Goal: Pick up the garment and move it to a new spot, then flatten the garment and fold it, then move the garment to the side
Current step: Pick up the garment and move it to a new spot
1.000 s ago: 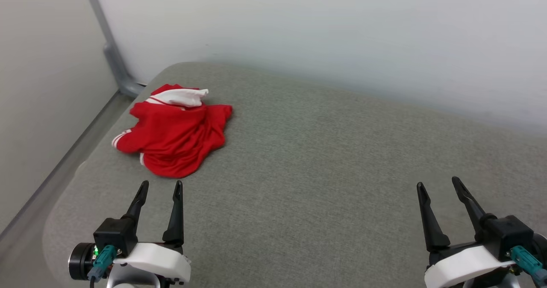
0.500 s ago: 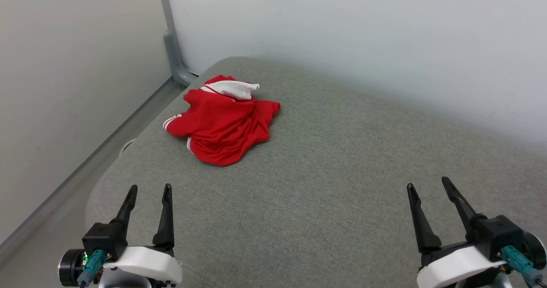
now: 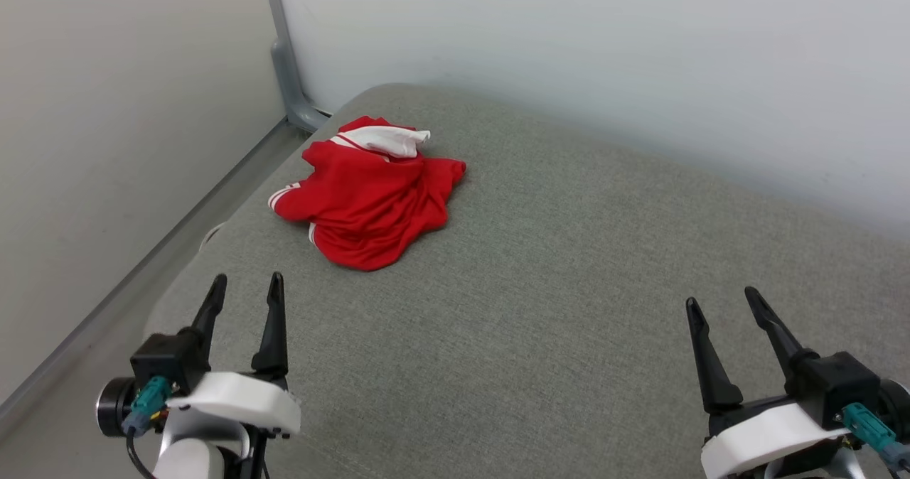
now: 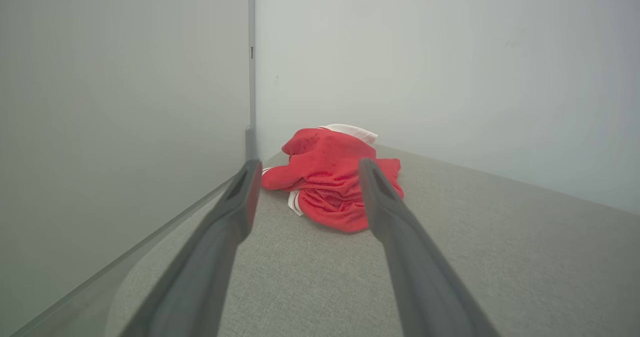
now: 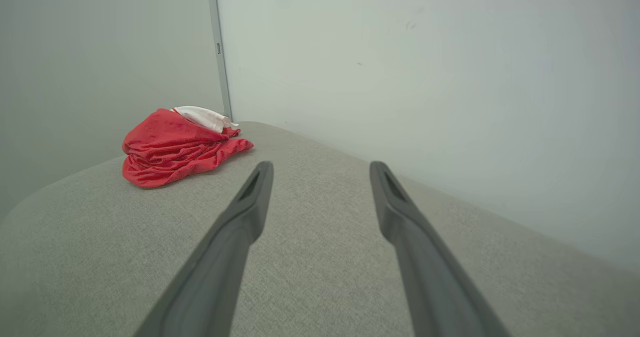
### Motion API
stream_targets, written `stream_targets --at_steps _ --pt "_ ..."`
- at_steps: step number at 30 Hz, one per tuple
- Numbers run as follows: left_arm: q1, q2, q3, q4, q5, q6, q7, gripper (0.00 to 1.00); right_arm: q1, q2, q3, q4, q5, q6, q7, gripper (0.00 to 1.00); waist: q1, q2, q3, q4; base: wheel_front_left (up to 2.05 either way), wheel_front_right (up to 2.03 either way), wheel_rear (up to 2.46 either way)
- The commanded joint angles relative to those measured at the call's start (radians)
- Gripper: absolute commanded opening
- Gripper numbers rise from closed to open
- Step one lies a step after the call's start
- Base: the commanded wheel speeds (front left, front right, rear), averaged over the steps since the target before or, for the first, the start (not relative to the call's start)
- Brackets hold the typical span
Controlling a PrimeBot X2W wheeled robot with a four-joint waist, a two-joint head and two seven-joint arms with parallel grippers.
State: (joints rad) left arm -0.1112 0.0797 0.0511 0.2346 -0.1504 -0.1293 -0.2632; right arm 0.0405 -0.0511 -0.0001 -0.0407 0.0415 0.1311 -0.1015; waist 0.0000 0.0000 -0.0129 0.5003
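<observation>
The garment point(image 3: 366, 195), a red jersey with white trim, lies crumpled in a heap on the far left part of the grey cushioned surface point(image 3: 540, 280), near the corner. In the left wrist view the garment point(image 4: 330, 177) sits straight ahead, beyond the fingertips. In the right wrist view the garment point(image 5: 175, 147) is off to the left. My left gripper point(image 3: 244, 288) is open and empty, hovering near the front left, short of the heap. My right gripper point(image 3: 719, 305) is open and empty at the front right, far from it.
A pale wall point(image 3: 569, 52) runs along the back of the surface and another panel point(image 3: 106, 109) along the left, joined by a grey metal post point(image 3: 284, 60). A gap with a grey rail point(image 3: 142, 266) runs beside the cushion's left edge.
The head camera swung left, so the whole scene shifted right in view. The left gripper has come up slightly toward the heap. The garment lies as before.
</observation>
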Motion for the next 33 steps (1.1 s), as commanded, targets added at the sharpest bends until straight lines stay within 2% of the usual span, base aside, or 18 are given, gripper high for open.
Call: stream_targets --at_steps 1,8,12,18,24,28,33 --pt "-0.043 0.008 -0.005 0.015 -0.015 -0.002 -0.003 1.0 -0.011 0.001 -0.002 -0.019 -0.011 -0.001 0.009 1.0 0.0 0.0 0.028 -0.016 0.0 0.0 0.0" --pt "-0.254 0.057 -0.01 0.156 -0.08 -0.002 0.005 1.0 -0.07 -0.004 0.002 -0.083 -0.057 -0.001 0.049 1.0 0.0 0.0 0.155 -0.1 0.0 0.0 0.0" --pt "-0.392 0.108 -0.025 0.239 -0.13 -0.002 0.079 1.0 -0.104 -0.019 -0.002 -0.108 -0.063 -0.001 0.062 1.0 0.0 0.0 0.227 -0.157 0.0 0.0 0.0" --pt "-0.572 0.216 -0.024 0.361 -0.194 -0.001 0.287 1.0 -0.159 -0.03 -0.004 -0.136 -0.076 -0.001 0.061 1.0 0.0 0.0 0.337 -0.249 0.0 0.0 0.0" --pt "-0.709 0.314 -0.024 0.46 -0.271 -0.001 0.555 1.0 -0.203 -0.025 -0.014 -0.143 -0.082 -0.001 0.047 1.0 0.0 0.0 0.432 -0.318 0.0 0.0 0.0" --pt "-0.769 0.374 -0.012 0.513 -0.309 0.002 0.729 1.0 -0.228 -0.023 -0.01 -0.139 -0.076 -0.001 0.036 1.0 0.0 0.0 0.48 -0.353 0.0 0.0 0.0" --pt "-0.791 0.419 0.007 0.57 -0.347 0.031 0.918 1.0 -0.253 -0.02 -0.008 -0.134 -0.072 -0.001 0.023 1.0 0.0 0.0 0.521 -0.383 0.0 0.0 0.0"
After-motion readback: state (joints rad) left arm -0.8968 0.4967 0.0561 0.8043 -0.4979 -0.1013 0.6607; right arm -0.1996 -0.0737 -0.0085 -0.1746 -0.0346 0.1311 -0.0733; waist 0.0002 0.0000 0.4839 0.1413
